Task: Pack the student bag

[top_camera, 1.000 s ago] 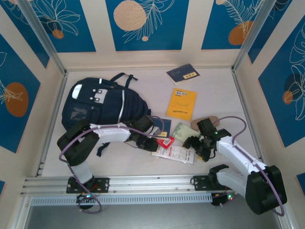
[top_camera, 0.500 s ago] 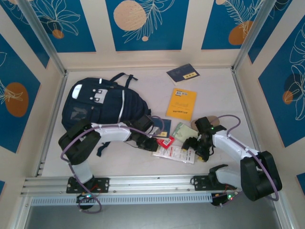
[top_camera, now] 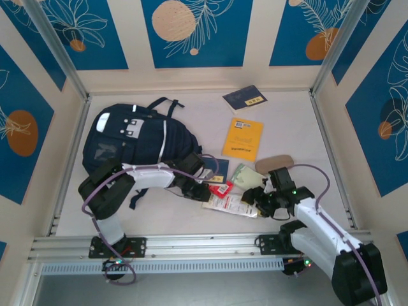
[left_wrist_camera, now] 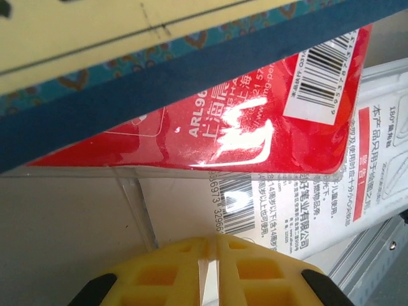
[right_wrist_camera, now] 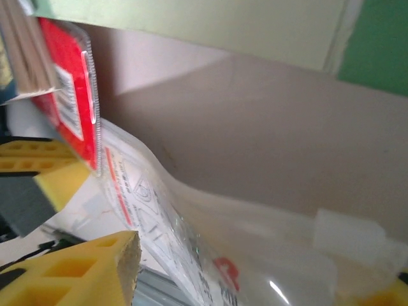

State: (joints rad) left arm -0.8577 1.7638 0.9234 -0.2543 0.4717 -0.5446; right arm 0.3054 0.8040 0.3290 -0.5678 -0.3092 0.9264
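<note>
Top cam: the student bag (top_camera: 137, 143) lies flat at the worktop's (top_camera: 287, 121) left. The left arm (top_camera: 153, 173) reaches past the bag's near-right corner, and the right arm (top_camera: 312, 213) is farther right. Left wrist: left fingers (left_wrist_camera: 166, 277) pressed together below a red packet (left_wrist_camera: 223, 127). Right wrist: right fingers (right_wrist_camera: 83, 268) spread either side of a clear packet (right_wrist_camera: 242, 248).

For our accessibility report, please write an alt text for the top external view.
Two robot arms reach over a pale table: the left gripper at a red packet beside the navy student bag, the right gripper at a clear packet. A yellow book and a blue booklet lie farther back.
</note>
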